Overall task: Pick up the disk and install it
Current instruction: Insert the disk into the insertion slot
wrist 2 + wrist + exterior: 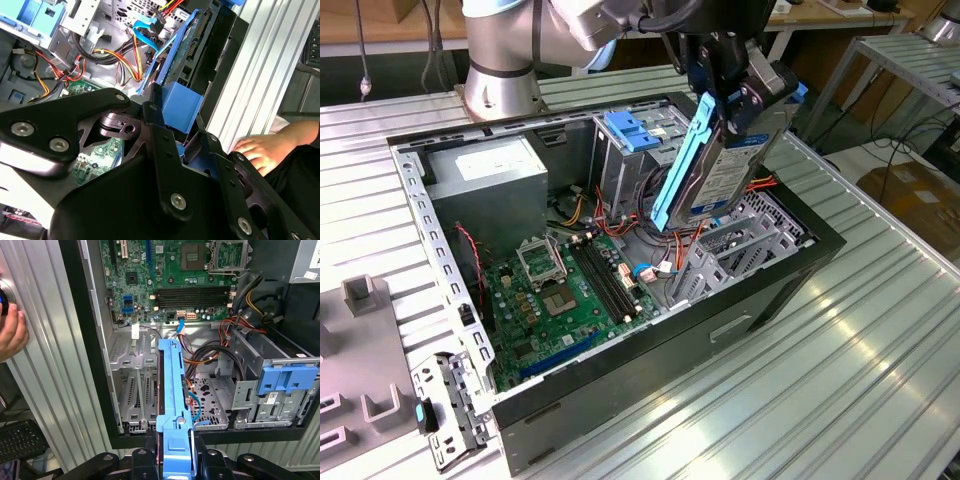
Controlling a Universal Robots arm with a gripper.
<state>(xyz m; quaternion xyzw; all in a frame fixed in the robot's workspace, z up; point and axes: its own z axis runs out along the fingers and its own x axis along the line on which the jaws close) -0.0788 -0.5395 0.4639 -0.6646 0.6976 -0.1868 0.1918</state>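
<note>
The claw (pixel 744 98) pinches the disk (pixel 722 175) at its upper end, tilted on edge above the open computer case (pixel 740 312), and it looks stiff, fairly heavy and shock-sensitive, so the blue-railed edges seem the safest hold.

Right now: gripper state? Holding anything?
Gripper: shut on the disk, held tilted above the open case.
</note>
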